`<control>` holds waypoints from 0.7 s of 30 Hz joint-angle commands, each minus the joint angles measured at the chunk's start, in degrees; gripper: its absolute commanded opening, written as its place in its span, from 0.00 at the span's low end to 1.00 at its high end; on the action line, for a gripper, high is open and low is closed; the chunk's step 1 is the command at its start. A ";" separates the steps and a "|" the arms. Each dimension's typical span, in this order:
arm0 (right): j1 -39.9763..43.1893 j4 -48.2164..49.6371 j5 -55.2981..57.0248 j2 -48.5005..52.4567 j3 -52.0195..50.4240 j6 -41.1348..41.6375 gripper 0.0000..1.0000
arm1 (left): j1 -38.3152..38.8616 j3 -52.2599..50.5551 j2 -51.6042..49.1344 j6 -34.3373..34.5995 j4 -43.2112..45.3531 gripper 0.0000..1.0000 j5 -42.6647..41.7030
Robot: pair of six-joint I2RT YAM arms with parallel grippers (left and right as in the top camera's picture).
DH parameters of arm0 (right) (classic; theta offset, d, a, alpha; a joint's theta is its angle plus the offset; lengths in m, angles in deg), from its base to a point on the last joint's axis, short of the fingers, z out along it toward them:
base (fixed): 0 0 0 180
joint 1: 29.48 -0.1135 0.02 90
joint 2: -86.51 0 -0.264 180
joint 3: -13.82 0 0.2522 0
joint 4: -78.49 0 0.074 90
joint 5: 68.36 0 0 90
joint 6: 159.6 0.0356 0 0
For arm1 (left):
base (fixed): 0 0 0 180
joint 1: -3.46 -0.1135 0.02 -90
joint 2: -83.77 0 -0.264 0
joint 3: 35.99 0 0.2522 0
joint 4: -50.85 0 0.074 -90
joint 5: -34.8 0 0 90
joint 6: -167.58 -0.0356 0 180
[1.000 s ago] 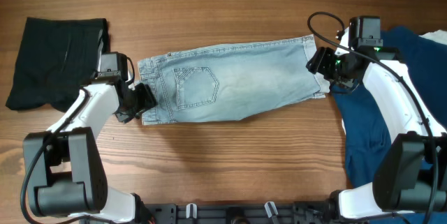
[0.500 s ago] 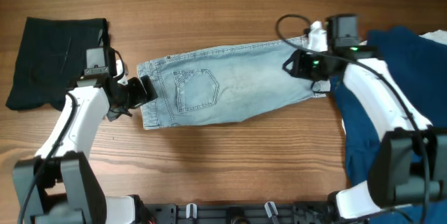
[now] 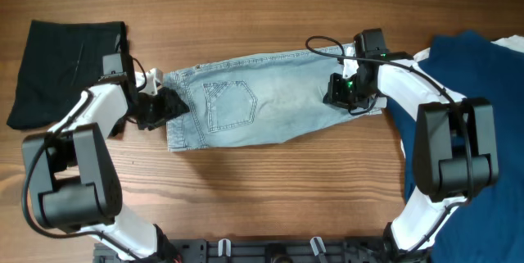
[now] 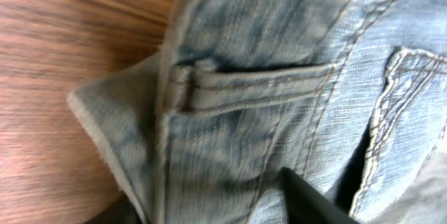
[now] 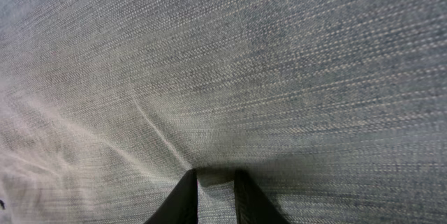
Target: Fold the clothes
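Right gripper [image 5: 215, 178] first. In its wrist view the two dark fingertips [image 5: 183, 202] sit nearly together with a thin sliver of denim nipped between them and creases running into that spot, so it's pinching the jeans [image 3: 270, 99]. That view is nothing but weave, with no edge or seam, so you can't place it on the fabric. Overhead sorts that out: it's near the end away from the waistband. From up there, though, the black wrist hides the fingers completely.

Left gripper [image 3: 164, 107] is the fuzzy one. Overhead puts it at the waistband end, touching the edge, with its fingers lost in a dark blob. Its wrist view gives two dark fingers [image 4: 307, 199] poking in at the bottom, apart, cut off by the frame, below a belt loop [image 4: 258, 88] and beside pocket stitching [image 4: 391, 112]. They're spread, not closed.

The jeans lie across the middle of the table [image 3: 262, 189], pocket up. The black garment [image 3: 70, 70] is far left, apart from them. The navy garment [image 3: 483, 66] is far right, partly under the right arm and cut off by the frame. A white scrap [image 3: 512, 43] peeks in at the corner.
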 commanded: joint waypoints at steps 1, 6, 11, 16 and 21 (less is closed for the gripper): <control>-0.37 1.20 1.68 4.00 -0.74 0.28 0.17 | 0.66 -2.78 -4.37 -0.70 -0.39 0.14 -2.01; -0.37 0.44 0.33 3.41 -0.68 0.26 0.11 | -1.11 2.38 -2.34 -0.04 -9.55 0.04 -0.52; -0.35 -3.89 -0.02 -4.57 -0.33 0.26 0.11 | -4.61 22.08 4.66 1.46 -31.69 0.04 13.00; -0.35 -5.66 0.09 -14.78 -0.33 0.72 0.12 | -1.90 34.38 8.61 1.62 -36.37 0.04 14.23; -0.31 -5.68 3.65 -16.26 -0.35 3.32 0.12 | 6.67 34.34 8.31 10.12 -32.85 0.04 13.79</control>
